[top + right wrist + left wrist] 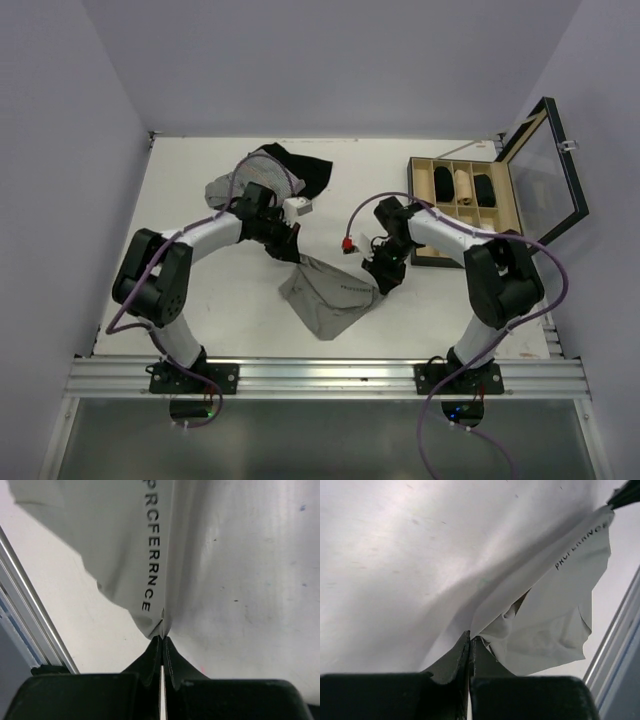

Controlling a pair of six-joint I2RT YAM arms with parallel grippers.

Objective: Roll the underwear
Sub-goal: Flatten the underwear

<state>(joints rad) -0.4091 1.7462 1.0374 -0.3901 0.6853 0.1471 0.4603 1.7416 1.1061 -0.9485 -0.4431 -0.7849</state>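
Observation:
The grey underwear (325, 295) hangs stretched between my two grippers just above the white table, its lettered waistband along the far edge and the body drooping toward the near edge. My left gripper (291, 256) is shut on the waistband's left corner. In the left wrist view its fingertips (471, 639) pinch the cloth's edge and the underwear (555, 610) spreads away to the right. My right gripper (383, 281) is shut on the right corner. In the right wrist view this gripper (163, 639) nips the end of the waistband, with the underwear (115, 540) above it.
A black garment (303, 170) and a grey striped one (222, 190) lie heaped at the back, behind the left arm. A wooden compartment box (465, 205) with its glass lid (545, 165) open stands at the right. A metal rail (330, 375) runs along the near edge.

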